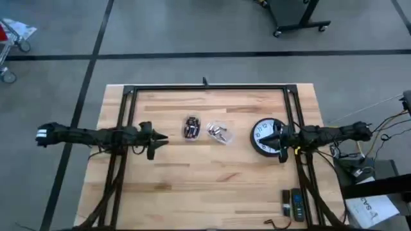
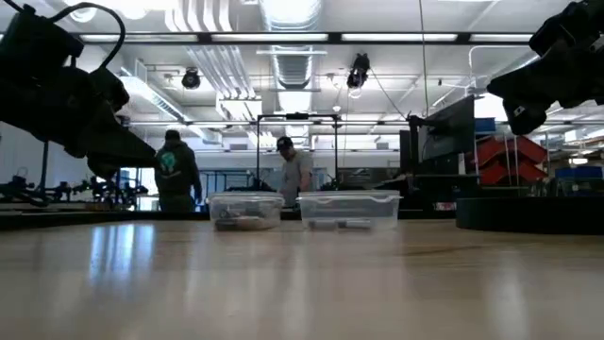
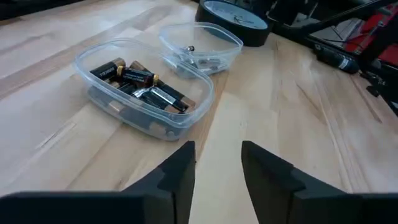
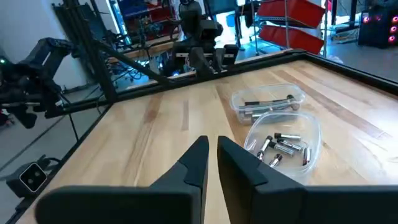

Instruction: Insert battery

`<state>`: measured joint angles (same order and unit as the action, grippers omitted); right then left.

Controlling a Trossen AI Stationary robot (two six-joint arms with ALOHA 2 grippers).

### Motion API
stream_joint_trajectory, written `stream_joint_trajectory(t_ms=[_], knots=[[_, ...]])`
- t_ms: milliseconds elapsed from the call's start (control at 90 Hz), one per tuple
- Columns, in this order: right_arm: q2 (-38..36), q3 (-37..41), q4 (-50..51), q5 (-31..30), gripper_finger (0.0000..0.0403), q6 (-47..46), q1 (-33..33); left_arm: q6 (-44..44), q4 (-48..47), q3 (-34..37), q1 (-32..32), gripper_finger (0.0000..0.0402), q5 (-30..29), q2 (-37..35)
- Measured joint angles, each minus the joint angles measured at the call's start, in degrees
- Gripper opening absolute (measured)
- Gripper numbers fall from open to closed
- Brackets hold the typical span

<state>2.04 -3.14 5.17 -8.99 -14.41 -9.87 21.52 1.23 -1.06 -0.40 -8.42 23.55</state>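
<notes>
A light wooden table (image 1: 212, 186) holds, near its middle, a clear plastic tub of loose black-and-copper batteries (image 1: 192, 128). Just beside that tub, on the side toward the right arm, sits a second clear plastic tub holding small silvery metal parts (image 1: 219, 133). Farther out on that same side, well apart from the battery tub, a round black wall clock with a white face (image 1: 264, 136) lies flat on the wood. The left gripper (image 1: 162, 138) hovers above the table near the battery tub, its two dark fingers (image 3: 180, 171) spread moderately and empty. The right gripper (image 1: 268, 140) hangs over the clock, its fingers (image 4: 199, 163) nearly together with only a narrow slit between them, holding nothing.
</notes>
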Motion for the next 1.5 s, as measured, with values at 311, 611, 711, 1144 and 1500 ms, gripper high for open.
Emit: stream_joint_trajectory(t_ms=[311,611,711,1144,1500], knots=[[0.00,0.00,0.00,0.00,0.0018,0.00,0.00,0.00,0.00,0.00,0.00,0.0127,0.02,0.00],[0.00,0.00,0.00,0.00,0.0018,0.00,0.00,0.02,0.00,0.00,0.00,0.0113,0.02,0.00],[0.00,0.01,0.00,0.00,0.0018,0.00,0.00,0.00,-0.01,0.00,0.00,0.0108,0.01,0.00],[-0.02,0.00,0.00,0.00,0.0018,0.00,0.00,0.01,0.00,0.00,0.00,0.0107,0.02,0.00],[-0.02,0.31,-5.79,-0.19,0.0018,-0.13,0.00,-5.89,0.23,0.00,0.00,0.0119,-0.55,0.01]])
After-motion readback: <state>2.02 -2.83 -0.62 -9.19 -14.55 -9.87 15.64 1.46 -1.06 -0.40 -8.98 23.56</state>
